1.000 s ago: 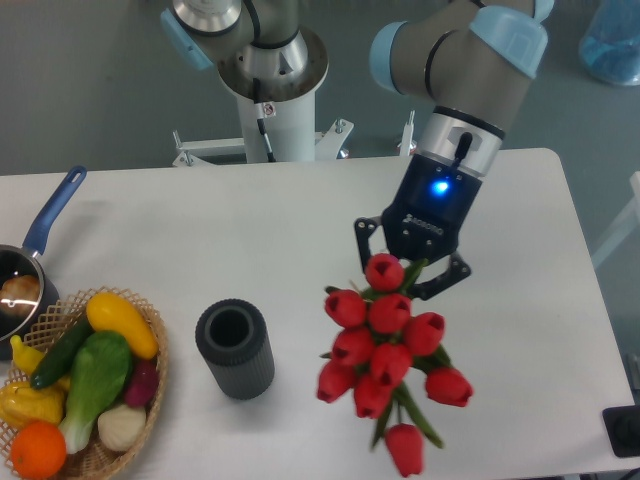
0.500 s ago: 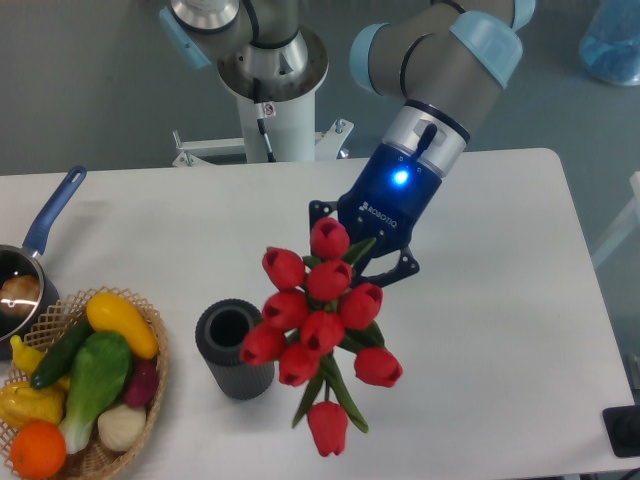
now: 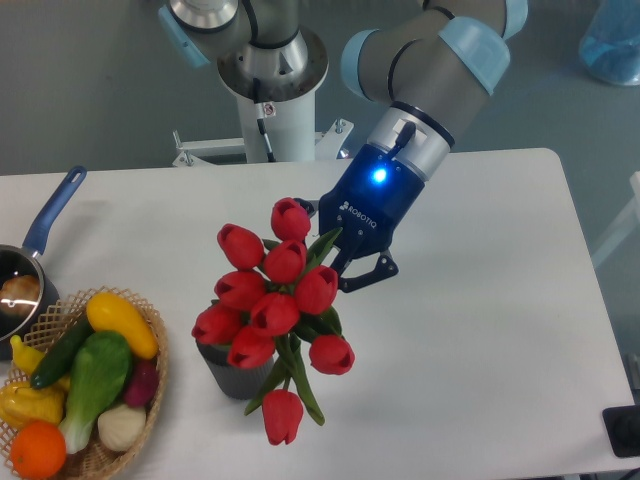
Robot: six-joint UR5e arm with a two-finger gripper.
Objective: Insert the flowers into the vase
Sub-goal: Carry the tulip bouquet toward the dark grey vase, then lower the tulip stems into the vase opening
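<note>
The flowers (image 3: 270, 300), a bunch of red tulips with green stems and leaves, hang in the air in the camera view. My gripper (image 3: 335, 250) is shut on the stems at the upper right of the bunch. The blooms now sit over the vase (image 3: 232, 375), a dark grey ribbed cylinder standing on the white table. Its mouth is hidden behind the red heads; only its lower wall shows. Whether any stem touches or enters the vase cannot be told.
A wicker basket (image 3: 152, 375) of colourful vegetables stands at the front left, close to the vase. A blue-handled saucepan (image 3: 45, 220) lies at the left edge. The robot base (image 3: 270, 90) rises at the back centre.
My gripper has carried the flowers leftwards, from right of the vase to over it. The bunch now covers the vase's mouth, which was visible before.
</note>
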